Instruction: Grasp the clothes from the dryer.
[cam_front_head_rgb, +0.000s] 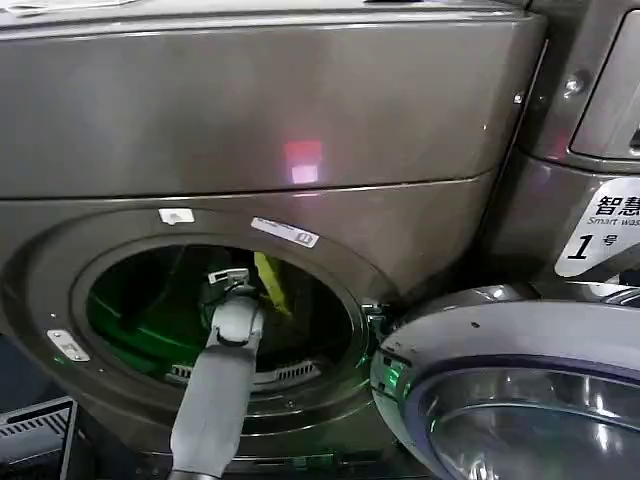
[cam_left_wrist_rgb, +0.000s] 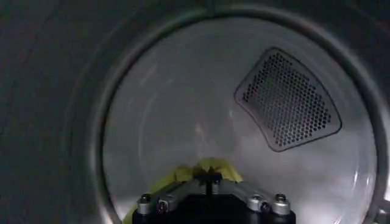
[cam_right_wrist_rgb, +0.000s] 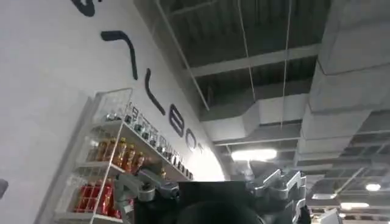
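The dryer (cam_front_head_rgb: 300, 110) is a dark bronze-grey front loader with its round porthole open. My left arm reaches into the porthole, and the left gripper (cam_front_head_rgb: 230, 279) is inside the drum mouth. The clothes (cam_front_head_rgb: 268, 282), a small yellow-green bundle, hang at that gripper's tip. In the left wrist view the left gripper (cam_left_wrist_rgb: 209, 177) is shut on the clothes (cam_left_wrist_rgb: 177, 177), whose yellow-green folds bulge out past the closed fingers, in front of the steel drum's back wall (cam_left_wrist_rgb: 183, 103). My right gripper (cam_right_wrist_rgb: 210, 182) points up at a ceiling, open, with nothing between its fingers.
The dryer's round door (cam_front_head_rgb: 520, 390) swings open at the lower right, close to my left arm. A perforated vent (cam_left_wrist_rgb: 286, 100) sits in the drum's back wall. A white "1" label (cam_front_head_rgb: 590, 240) is on the right. A dark box (cam_front_head_rgb: 35, 440) stands at the lower left.
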